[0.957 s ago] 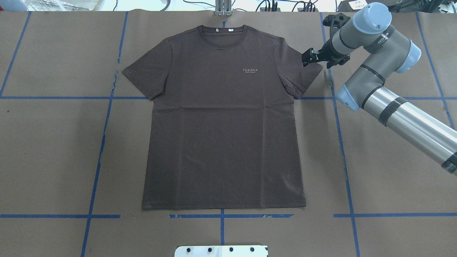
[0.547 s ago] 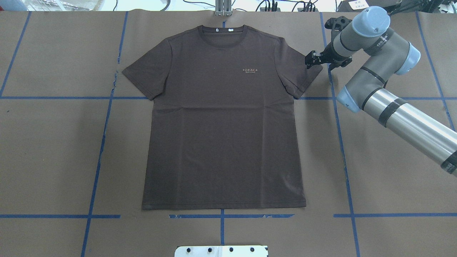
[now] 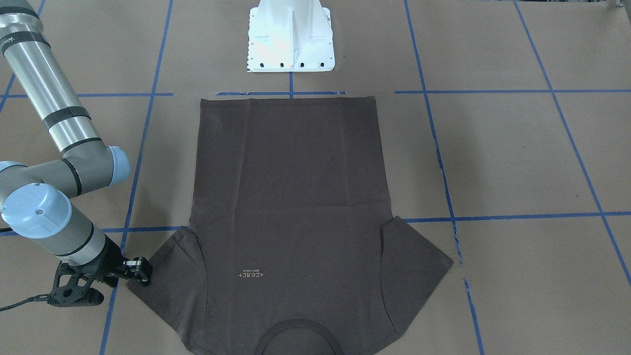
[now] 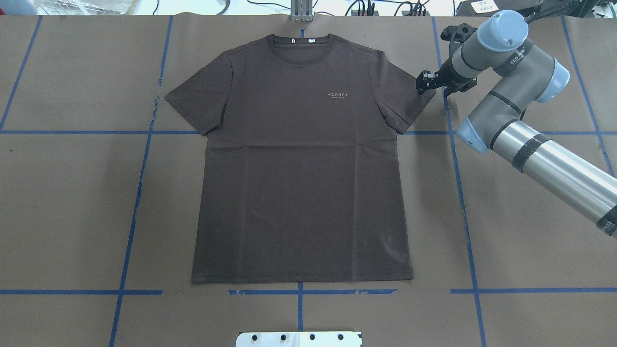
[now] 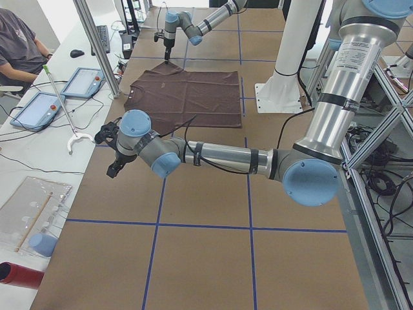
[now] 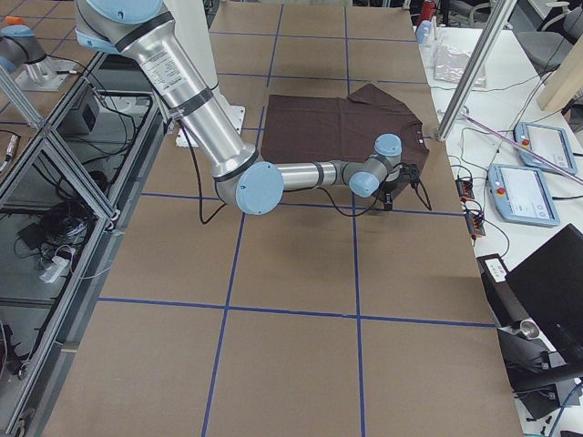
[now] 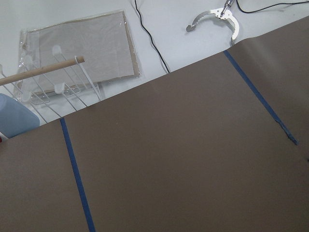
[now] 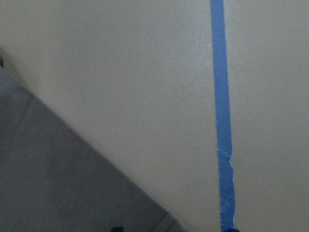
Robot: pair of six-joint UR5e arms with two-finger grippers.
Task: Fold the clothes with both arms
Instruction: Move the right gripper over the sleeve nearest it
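Note:
The dark brown-grey T-shirt (image 4: 299, 168) lies flat and face up on the brown paper, collar at the far side; it also shows in the front-facing view (image 3: 291, 197). My right gripper (image 4: 426, 83) hangs low over the outer edge of the shirt's right sleeve (image 4: 407, 99) and looks open and empty; it also shows in the front-facing view (image 3: 139, 271). The right wrist view shows the sleeve's edge (image 8: 58, 183) on the paper. My left gripper (image 5: 115, 158) is far off the shirt near the table's left end; I cannot tell whether it is open or shut.
The white robot base (image 4: 299, 339) stands at the near table edge. Blue tape lines (image 4: 460, 193) cross the paper. Beyond the table's far edge lie a clear plastic sheet with a wooden rod (image 7: 43, 70), a metal grabber (image 7: 217, 14) and tablets (image 5: 84, 81).
My right gripper has shifted slightly right and toward me, to the sleeve's outer edge. The shirt has not moved.

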